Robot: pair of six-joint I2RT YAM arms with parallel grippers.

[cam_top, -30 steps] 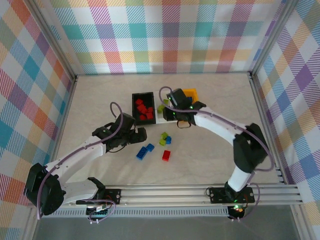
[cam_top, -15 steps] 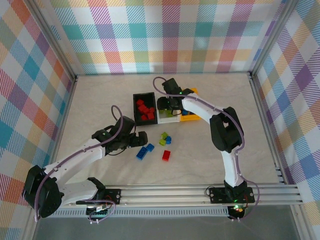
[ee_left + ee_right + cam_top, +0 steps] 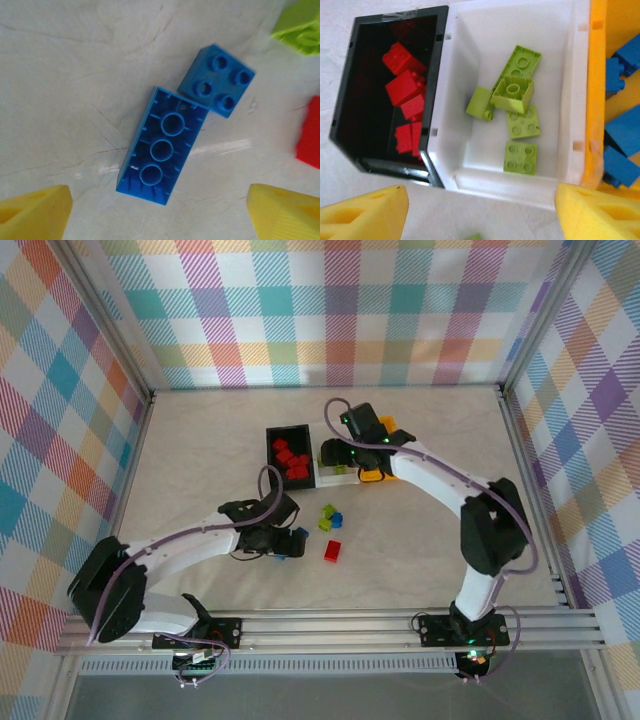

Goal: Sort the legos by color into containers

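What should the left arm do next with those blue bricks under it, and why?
Probably lower the left gripper and close on the long blue brick. Its jaws are open above that brick, which lies upside down on the table with a small blue brick at its corner. Other blue bricks already sit in the yellow bin, so this one likely belongs there.

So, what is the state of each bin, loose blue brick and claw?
black bin, holding red bricks
white bin, holding green bricks
orange-yellow bin, holding blue bricks
long blue brick, lying upside down
square blue brick, studs up
left claw, open, empty
right claw, open, empty
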